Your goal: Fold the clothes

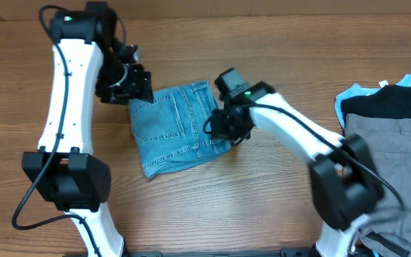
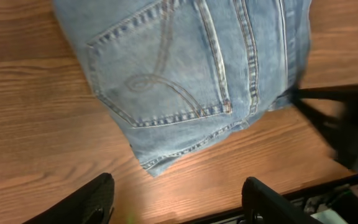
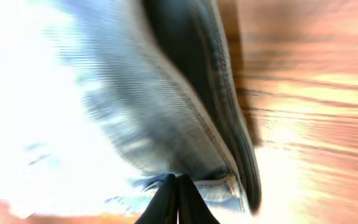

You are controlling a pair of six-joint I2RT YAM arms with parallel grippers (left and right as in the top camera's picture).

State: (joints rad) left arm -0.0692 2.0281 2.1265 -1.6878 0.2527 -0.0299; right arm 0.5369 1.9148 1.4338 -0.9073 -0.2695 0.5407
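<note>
While the jeans (image 1: 177, 132) lie mid-table as a compact, nearly square packet, slightly skewed, they sit between the two claws. The right gripper (image 1: 228, 128) is the nearer. Its fingers are pressed together at the packet's right edge, against the denim, though whether any cloth is caught cannot be told. The left gripper (image 1: 133, 91) hangs spread just off the far left corner. Any closing tuck probably falls to the right arm, working leftward.
</note>
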